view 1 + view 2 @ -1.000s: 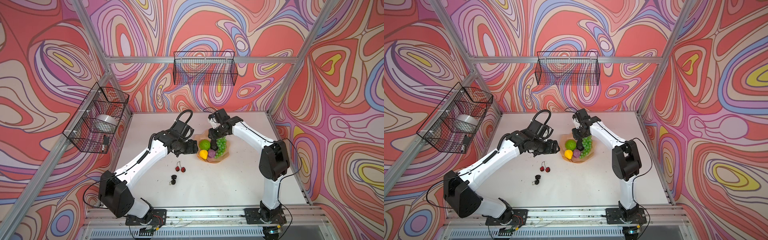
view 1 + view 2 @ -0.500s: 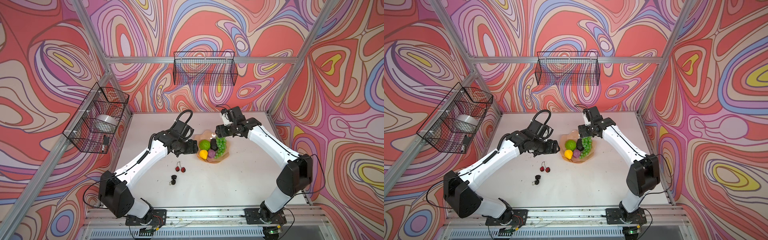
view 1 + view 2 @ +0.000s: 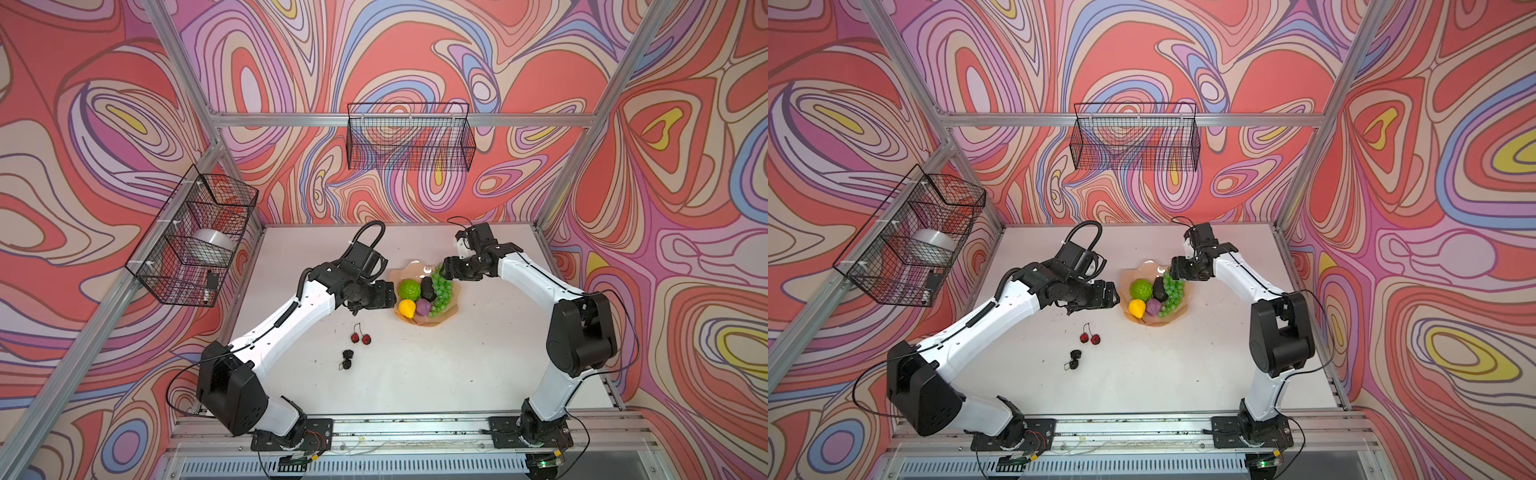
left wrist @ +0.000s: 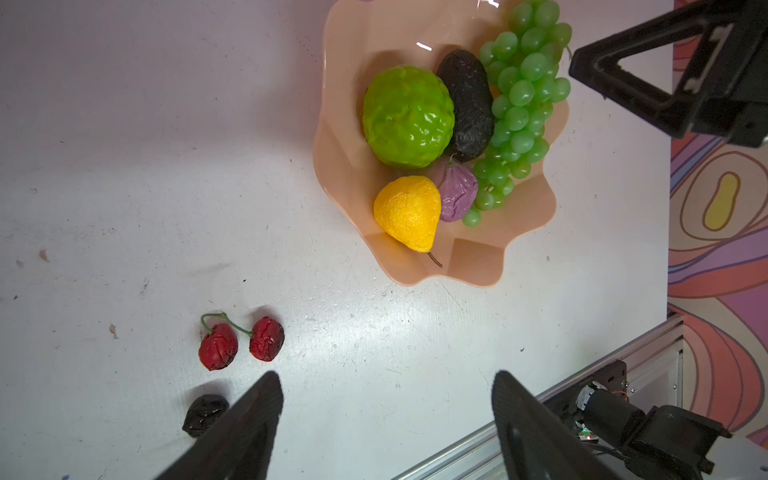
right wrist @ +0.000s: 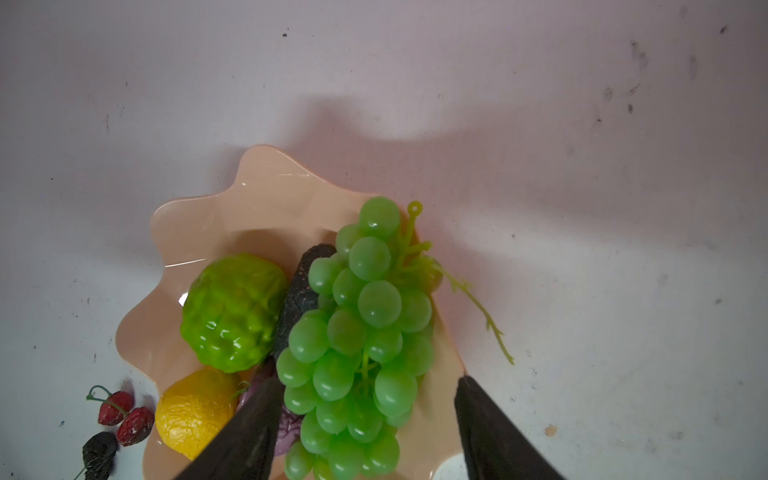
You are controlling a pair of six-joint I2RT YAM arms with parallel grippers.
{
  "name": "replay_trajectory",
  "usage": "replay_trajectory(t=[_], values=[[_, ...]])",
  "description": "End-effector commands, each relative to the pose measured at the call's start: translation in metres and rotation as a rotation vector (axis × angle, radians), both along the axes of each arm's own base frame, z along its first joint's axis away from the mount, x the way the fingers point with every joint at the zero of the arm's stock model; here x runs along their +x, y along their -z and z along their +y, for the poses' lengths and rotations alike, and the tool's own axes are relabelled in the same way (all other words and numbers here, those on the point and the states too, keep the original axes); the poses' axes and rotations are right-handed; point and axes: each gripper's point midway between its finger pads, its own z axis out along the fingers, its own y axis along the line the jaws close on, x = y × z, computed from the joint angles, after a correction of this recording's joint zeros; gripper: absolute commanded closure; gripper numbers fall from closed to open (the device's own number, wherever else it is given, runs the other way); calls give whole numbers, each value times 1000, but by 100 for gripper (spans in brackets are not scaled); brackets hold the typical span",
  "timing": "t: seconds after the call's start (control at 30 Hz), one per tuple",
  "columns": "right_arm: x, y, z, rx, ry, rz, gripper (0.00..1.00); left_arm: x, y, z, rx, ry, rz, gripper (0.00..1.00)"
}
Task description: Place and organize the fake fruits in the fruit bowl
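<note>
The scalloped peach-pink plastic bowl (image 4: 478,266) is smooth and glossy. The green grape bunch (image 5: 365,332) looks like translucent, shiny plastic; the bumpy lime-green ball (image 4: 407,116) gleams too. The dark avocado (image 4: 467,104) is rough and matt, the yellow fruit (image 4: 409,212) finely wrinkled. The white desk (image 4: 124,166) is matt and scuffed.

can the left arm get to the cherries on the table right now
Probably yes. The left gripper is open and empty above the table beside the fruit bowl. The red cherry pair lies on bare table close by, nothing over it. The black berries sit near it, apart.
</note>
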Motion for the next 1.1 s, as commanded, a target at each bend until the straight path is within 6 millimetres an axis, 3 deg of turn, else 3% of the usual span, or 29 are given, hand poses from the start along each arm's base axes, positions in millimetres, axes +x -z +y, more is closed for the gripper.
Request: replay_trajectory(t=[0.0,0.37,0.83,0.93,1.07], values=[[9,4,8,26,-19,-11,31,-3,-4,9,14,-19,-7,17],[13,15,25,84,-77,9,39,-4,-6,11,25,-24,-10,18],[3,27,43,-10,-167,25,46,-6,-5,14,36,-20,-6,17],[4,24,37,-39,-150,14,45,-9,-2,17,51,-20,3,17],[5,1,33,-53,-147,-31,41,-16,7,26,95,-23,31,17]])
